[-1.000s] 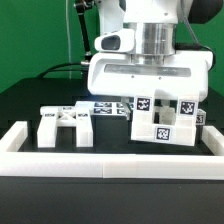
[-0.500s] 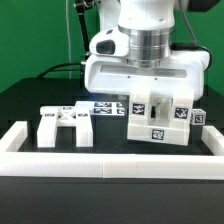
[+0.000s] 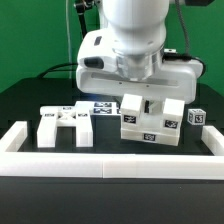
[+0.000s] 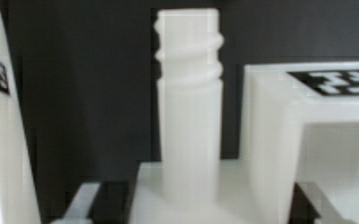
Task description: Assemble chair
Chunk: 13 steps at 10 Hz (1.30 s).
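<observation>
The big white chair block (image 3: 152, 121) is held in the claw just over the black table (image 3: 30, 100), just behind the long white rail (image 3: 110, 161). It has black-and-white tags on its sides. Half a second ago it stood a bit more toward the exterior view's right and faced the front. Now it has moved a little toward the exterior view's left and has tipped forward.

The robot arm (image 3: 135, 50) hangs right over the block. It has also moved toward the exterior view's left and has turned.

The other chair piece (image 3: 62, 125), flat with holes in it, lies well apart on the exterior view's left. It has not moved. A small cube (image 3: 197, 117) with a tag sits near the block on the exterior view's right.

In the wrist view, a tall white peg (image 4: 186, 100) stands straight up on a white base. The claw (image 4: 194, 205) is down around that base, with a dark finger (image 4: 83, 205) on each side. The claw is squeezing the block.
</observation>
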Tool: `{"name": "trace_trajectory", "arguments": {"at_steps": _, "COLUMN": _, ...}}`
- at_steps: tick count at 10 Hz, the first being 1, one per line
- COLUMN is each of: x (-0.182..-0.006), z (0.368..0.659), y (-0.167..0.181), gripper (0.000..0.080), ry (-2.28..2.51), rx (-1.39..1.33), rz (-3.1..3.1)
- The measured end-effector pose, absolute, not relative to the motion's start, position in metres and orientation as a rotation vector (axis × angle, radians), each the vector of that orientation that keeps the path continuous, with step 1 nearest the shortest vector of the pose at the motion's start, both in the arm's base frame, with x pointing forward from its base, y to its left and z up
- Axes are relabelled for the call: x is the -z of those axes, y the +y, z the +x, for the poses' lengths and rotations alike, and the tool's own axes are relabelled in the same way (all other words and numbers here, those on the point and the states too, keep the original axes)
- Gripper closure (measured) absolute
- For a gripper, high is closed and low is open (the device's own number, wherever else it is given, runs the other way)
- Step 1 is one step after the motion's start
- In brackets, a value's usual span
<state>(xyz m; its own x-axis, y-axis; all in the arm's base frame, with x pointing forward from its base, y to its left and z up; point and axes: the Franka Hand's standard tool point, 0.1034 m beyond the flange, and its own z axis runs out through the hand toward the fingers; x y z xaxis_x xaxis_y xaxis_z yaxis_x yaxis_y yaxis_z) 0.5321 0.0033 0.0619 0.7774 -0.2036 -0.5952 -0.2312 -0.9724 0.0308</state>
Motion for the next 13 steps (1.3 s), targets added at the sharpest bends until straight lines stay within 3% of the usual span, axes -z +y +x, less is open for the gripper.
{"name": "trace_trajectory", "arguments": {"at_steps": 10, "x": -0.054, "z": 0.509, "y": -0.009, "gripper": 0.0466, "ry": 0.358, "rx": -1.752, "rz": -2.556}}
{"name": "trace_trajectory", "arguments": {"at_steps": 11, "x": -0.053, "z": 0.515, "y": -0.009, "gripper": 0.0382, "ry": 0.359, "rx": -1.699, "rz": -2.594}}
{"name": "trace_trajectory", "arguments": {"at_steps": 12, "x": -0.056, "z": 0.513, "y": -0.008, "gripper": 0.0382, "ry": 0.364, "rx": -1.682, "rz": -2.603}}
{"name": "trace_trajectory", "arguments": {"at_steps": 13, "x": -0.056, "z": 0.511, "y": -0.010, "gripper": 0.0207, "ry": 0.370, "rx": -1.688, "rz": -2.596}}
